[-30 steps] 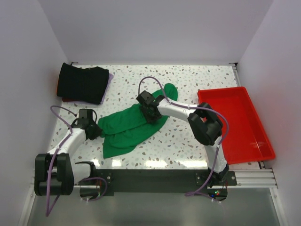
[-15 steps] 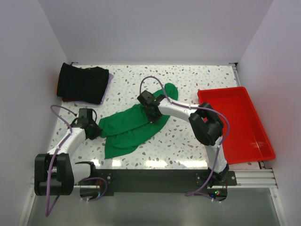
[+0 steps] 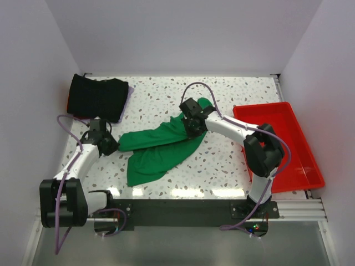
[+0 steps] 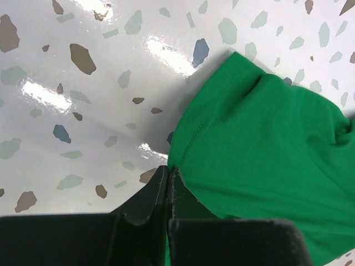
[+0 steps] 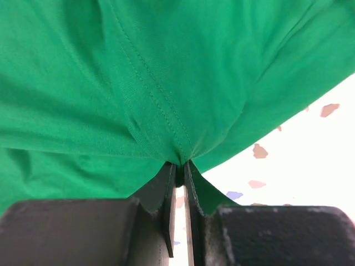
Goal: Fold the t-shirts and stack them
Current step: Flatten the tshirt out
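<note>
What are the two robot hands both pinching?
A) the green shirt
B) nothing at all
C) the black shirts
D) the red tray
A: the left gripper and the right gripper are each shut on a fold of the green t-shirt, which spans the gap between them.

Light: bright, even, from overhead.
Glare: white patches on the glossy surface (image 3: 161, 100) along its near edge; washed out in the right wrist view.
Shadows: soft, short.
Focus: fingers (image 4: 145, 202) slightly soft close up.
</note>
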Robot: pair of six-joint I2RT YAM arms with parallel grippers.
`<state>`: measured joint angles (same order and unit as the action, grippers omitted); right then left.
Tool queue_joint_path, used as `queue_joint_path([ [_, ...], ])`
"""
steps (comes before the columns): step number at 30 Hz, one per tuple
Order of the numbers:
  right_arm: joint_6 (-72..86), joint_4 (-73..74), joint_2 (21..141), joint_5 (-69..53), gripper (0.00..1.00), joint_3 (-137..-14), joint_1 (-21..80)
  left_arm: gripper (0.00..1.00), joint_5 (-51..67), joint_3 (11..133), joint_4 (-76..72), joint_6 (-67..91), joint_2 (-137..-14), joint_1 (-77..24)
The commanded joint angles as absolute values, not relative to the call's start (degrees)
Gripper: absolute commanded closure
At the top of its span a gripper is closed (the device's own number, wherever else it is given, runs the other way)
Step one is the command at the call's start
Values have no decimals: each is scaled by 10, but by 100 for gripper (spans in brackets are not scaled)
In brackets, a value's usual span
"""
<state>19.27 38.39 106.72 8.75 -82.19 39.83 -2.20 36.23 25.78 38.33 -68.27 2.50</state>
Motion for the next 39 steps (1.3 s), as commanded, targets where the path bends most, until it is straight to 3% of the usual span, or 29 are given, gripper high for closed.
queue_joint_path([
  [1,213,358,1058,44,88,-786,391,100,-17,358,252,366,-682,32],
  [10,230,337,1071,4,85,-764,387,100,-13,325,247,359,-671,32],
  [13,229,337,1070,2,100,-761,387,100,-14,323,248,359,-667,32],
  [19,226,378,1048,11,100,-783,373,100,-3,346,241,360,-678,33],
  [28,177,478,997,14,100,-938,253,100,51,546,246,355,-778,81],
  [39,165,567,1007,25,100,-1267,144,100,90,853,308,372,-810,156],
])
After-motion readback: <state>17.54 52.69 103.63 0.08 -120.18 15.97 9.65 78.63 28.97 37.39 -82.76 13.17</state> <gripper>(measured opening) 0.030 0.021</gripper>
